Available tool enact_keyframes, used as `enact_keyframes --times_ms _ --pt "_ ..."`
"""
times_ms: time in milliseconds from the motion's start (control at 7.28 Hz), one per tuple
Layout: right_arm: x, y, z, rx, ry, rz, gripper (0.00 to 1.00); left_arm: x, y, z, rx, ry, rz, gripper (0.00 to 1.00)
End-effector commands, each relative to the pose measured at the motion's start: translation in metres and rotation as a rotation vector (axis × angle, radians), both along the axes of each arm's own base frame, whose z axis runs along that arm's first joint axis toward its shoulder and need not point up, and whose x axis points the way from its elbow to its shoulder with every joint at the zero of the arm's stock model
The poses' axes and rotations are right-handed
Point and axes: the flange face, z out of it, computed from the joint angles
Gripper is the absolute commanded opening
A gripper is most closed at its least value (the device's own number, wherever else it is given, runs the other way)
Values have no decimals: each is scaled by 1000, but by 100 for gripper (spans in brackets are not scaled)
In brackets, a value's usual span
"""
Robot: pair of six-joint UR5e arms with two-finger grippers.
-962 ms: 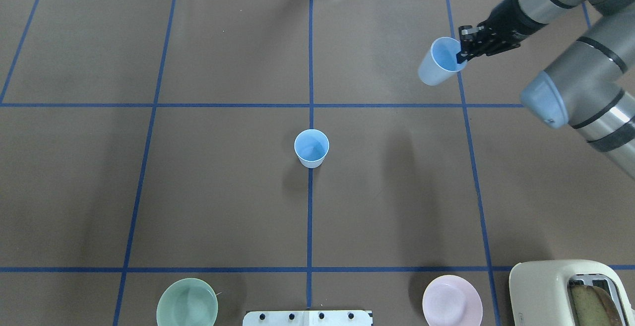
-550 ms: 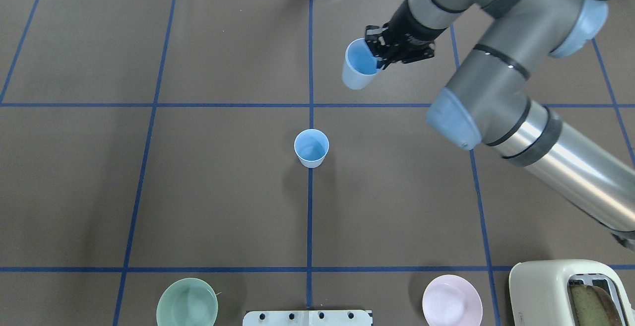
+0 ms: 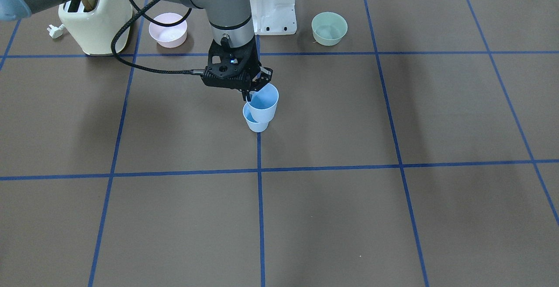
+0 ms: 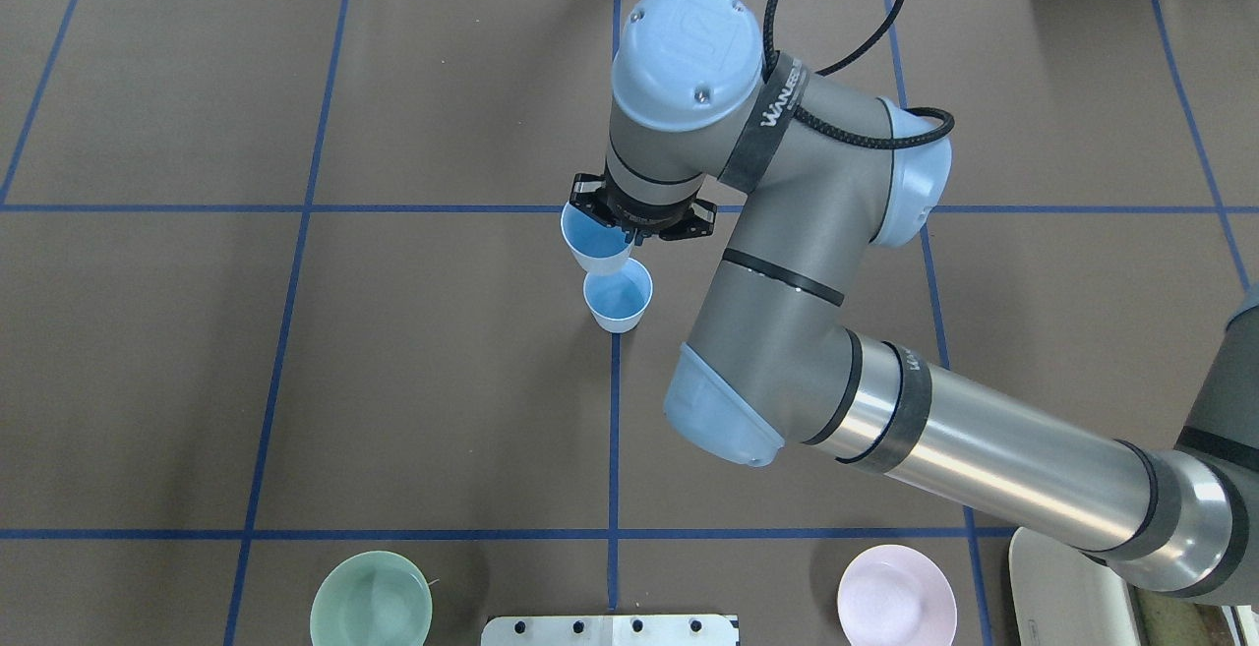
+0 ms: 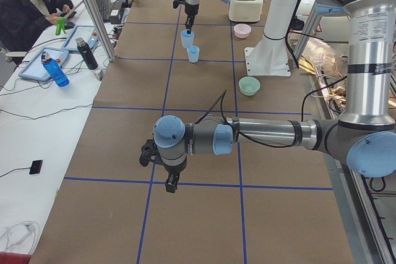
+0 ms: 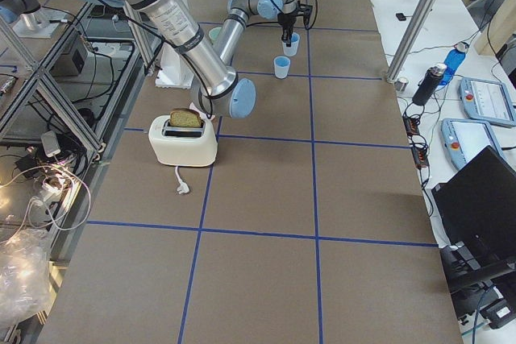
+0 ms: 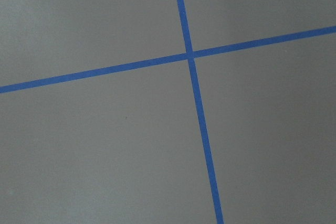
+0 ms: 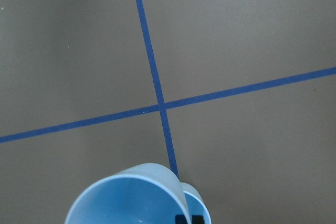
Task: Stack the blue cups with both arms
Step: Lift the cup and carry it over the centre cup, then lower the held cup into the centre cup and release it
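Centre of the table (image 4: 413,381), seen from the robot's side. The right gripper (image 4: 629,231) is clamped on the rim of the held cup (image 4: 593,245), with one finger inside the mouth and one outside the wall. The standing cup (image 4: 618,300) rests upright and mouth up on the central blue tape line (image 4: 614,449), and nothing grips it.

The relation that matters is the offset between the two cups. The held cup hangs raised, a little to the far left of the standing cup. Its long axis leans slightly, with the base pointing toward the standing cup's mouth. In the front-facing view the base of the held cup (image 3: 263,100) overlaps the far rim of the standing cup (image 3: 257,125). The pictures do not settle whether the two touch.

Judged from this, nesting calls for a short shift toward the near right, so that the two axes line up, and then a straight descent. A descent made while the offset remains would likely catch the rim and tip the light standing cup.

The left gripper (image 5: 171,183) hovers high over bare table well apart from both cups, at the end of the near arm in the left side view. That view does not show whether it is wide or narrow, and its wrist camera sees only crossing tape. The right arm is by far the nearer.
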Motion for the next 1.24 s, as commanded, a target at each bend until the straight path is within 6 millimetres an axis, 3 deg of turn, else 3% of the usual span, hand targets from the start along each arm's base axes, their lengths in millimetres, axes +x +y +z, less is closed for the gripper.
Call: enact_keyframes --times_ms 0,275,550,824,962,1099 --pt "-17 8 20 -11 41 -6 0 0 0 0 0 -1 0 98" --pt "-26 19 36 -22 62 -26 0 0 0 -1 3 -2 0 98" --pt "-40 33 39 -16 59 -55 0 0 0 -1 3 -3 0 98" --pt "-44 36 43 -8 46 -61 39 1 0 -1 3 -3 1 98" --pt "-44 33 47 18 39 -48 99 1 0 -1 3 -3 1 98" --pt "-37 25 41 44 38 -23 100 0 0 0 2 -5 1 98"
